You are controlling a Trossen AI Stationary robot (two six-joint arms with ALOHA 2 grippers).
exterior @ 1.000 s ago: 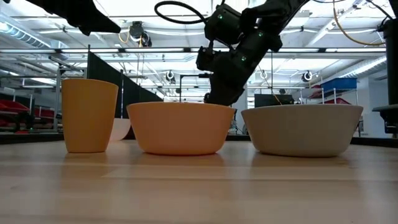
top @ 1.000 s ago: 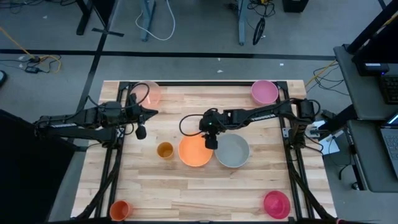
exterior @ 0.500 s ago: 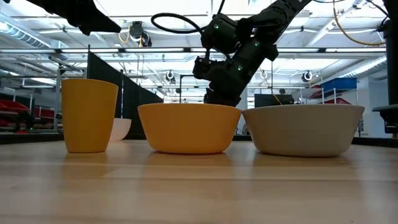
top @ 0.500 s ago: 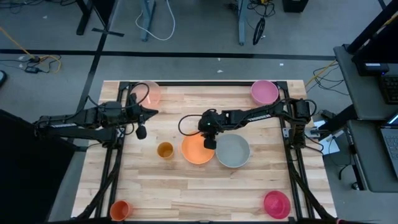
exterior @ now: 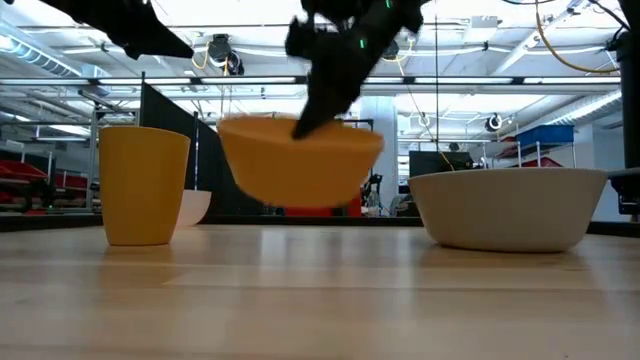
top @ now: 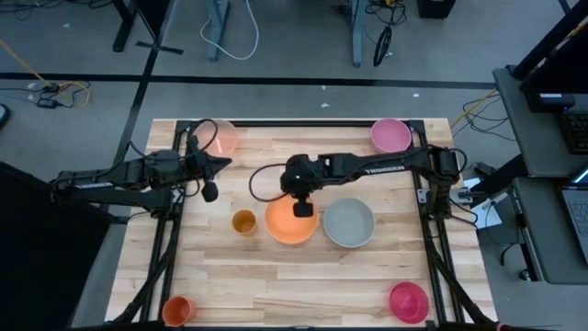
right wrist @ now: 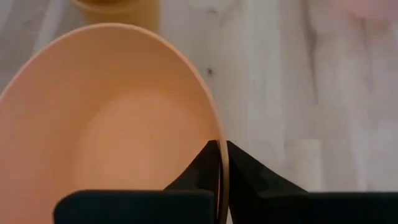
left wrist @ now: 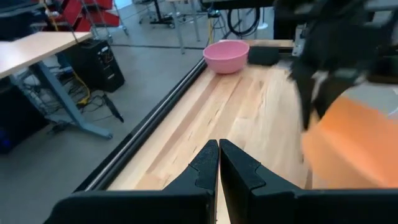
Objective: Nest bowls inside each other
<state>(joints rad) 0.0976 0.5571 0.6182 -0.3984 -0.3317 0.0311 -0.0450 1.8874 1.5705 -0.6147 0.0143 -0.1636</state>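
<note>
The step in hand is judged to be the carrying of the orange bowl (top: 291,223): its rim is pinched between the fingers of the right gripper (top: 302,209), one finger inside the wall and one outside, as is shown in the right wrist view, and in the low view the bowl (exterior: 298,160) is seen clear of the surface (top: 276,276), tilted, with nothing in it. The grey bowl (top: 349,222) is set just beside it on the surface, apart from it and likewise empty; a nesting of the orange bowl into the grey one, or onto another bowl, is judged to be what is intended, though which cannot be told. The next move would call for the held bowl to be brought level over its target, centred on the rim, and lowered before the pinch is let go, so that it is not left cocked on the edge.

The other bowls are well apart and not yet nested: the pale pink bowl (top: 220,136) at the far left corner, the mid pink bowl (top: 390,135) at the far right corner and the magenta bowl (top: 409,302) at the near right corner; nothing is seen inside any of them. Two narrow cups, an amber cup (top: 243,222) just beside the orange bowl and an orange cup (top: 176,310) at the near left corner, are left standing alone.

The left gripper (top: 220,165) is held above the surface near the pale pink bowl, its fingers pressed together on nothing
</note>
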